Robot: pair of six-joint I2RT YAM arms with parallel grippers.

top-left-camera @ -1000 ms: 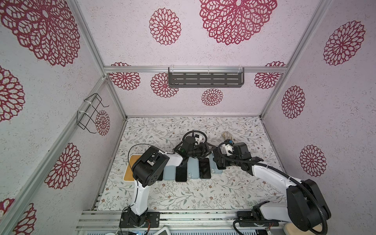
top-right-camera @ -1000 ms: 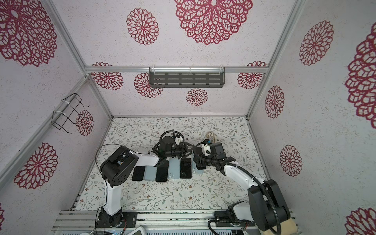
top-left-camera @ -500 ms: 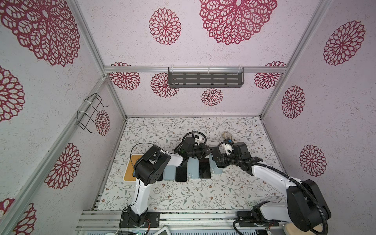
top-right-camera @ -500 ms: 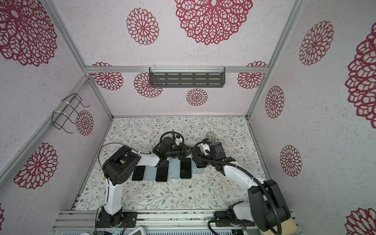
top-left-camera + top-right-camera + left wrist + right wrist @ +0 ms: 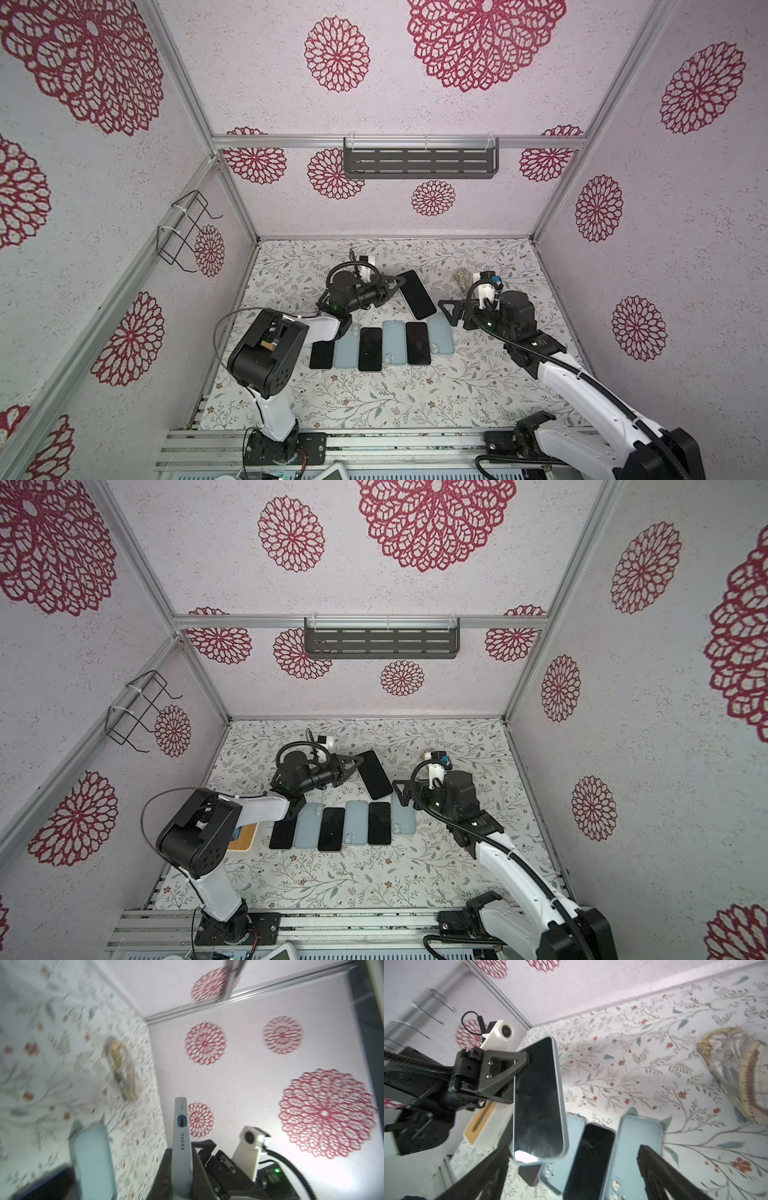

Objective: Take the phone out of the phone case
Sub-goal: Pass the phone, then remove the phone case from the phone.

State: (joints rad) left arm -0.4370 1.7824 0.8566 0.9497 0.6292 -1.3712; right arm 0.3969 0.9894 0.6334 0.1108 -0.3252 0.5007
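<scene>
The left gripper (image 5: 394, 285) was clamped shut on the cased phone (image 5: 417, 294), pinching it near one corner (the right wrist view showed its fingers (image 5: 521, 1059) biting beside the dark screen). The phone sat in its pale blue case, clear of the table (image 5: 374, 399). It was tilted behind the row of phones and cases (image 5: 394, 345), with its near end hanging just above the row's far edge. The left wrist view showed the case's edge (image 5: 181, 1126) and its port cutout rising between the jaws.

The right gripper (image 5: 451, 313) had its jaws spread wide and held nothing, just beside the row's end on the right arm's side. The row held three dark phones alternating with three pale blue cases, all lying flat. A clear, gold-patterned object (image 5: 460, 275) lay behind the row, well apart. A wooden tray (image 5: 243, 837) lay near the row's other end, partly hidden by the left arm.
</scene>
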